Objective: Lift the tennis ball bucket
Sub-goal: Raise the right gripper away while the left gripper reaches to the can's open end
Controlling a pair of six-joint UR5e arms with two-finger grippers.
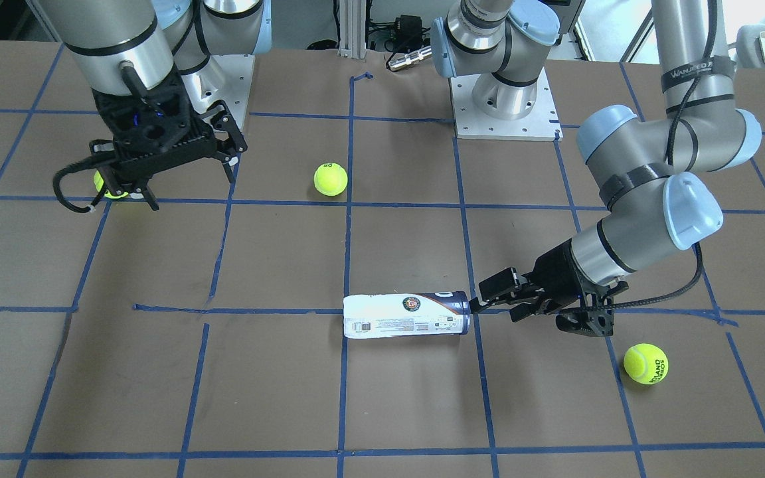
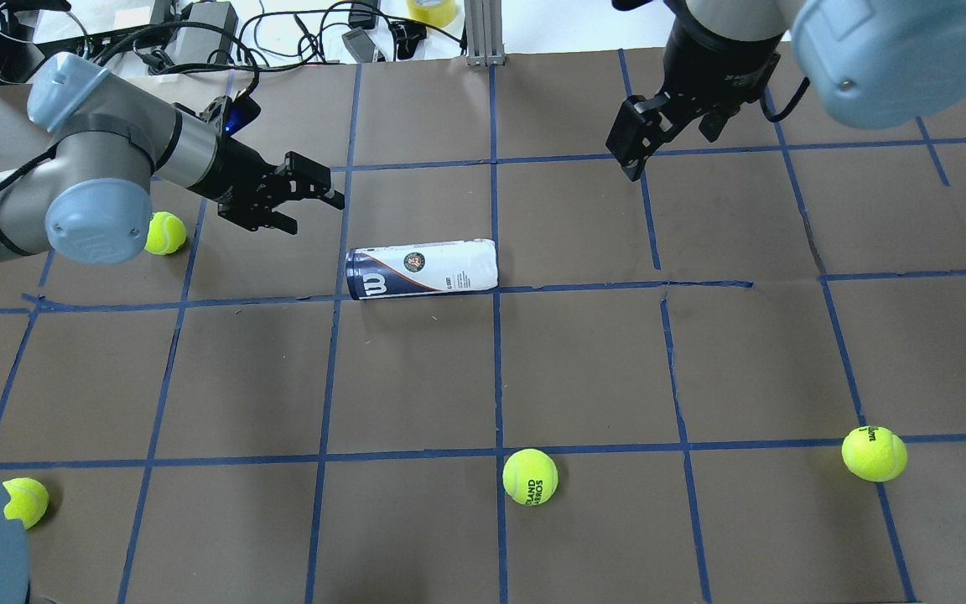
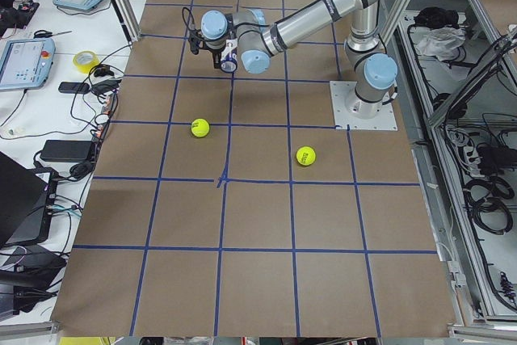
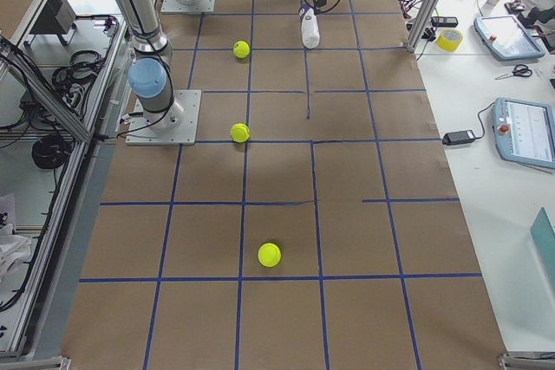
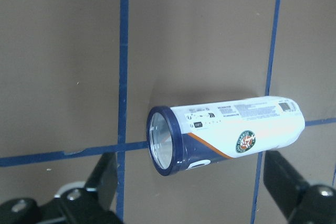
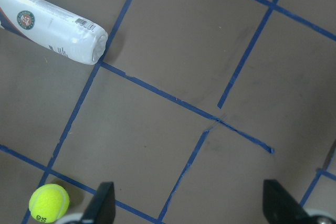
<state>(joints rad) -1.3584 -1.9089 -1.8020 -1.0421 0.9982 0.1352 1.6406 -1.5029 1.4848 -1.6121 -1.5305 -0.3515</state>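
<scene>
Both black two-finger pincers stand spread apart. Just ahead of the left pincer, untouched, the slim clear white-labelled tennis ball bucket lies on its side, navy end nearest. A yellow-green tennis ball sits close behind; the right pincer hangs well apart.

The left arm reaches in low from the left with its elbow bent and its wrist tilted steeply downward. The left end effector points mostly downward, its two fingers spread wide with nothing between them. The right arm comes steeply down on the far right, and the right end effector is aimed downward, its fingers likewise spread and gripping nothing.
</scene>
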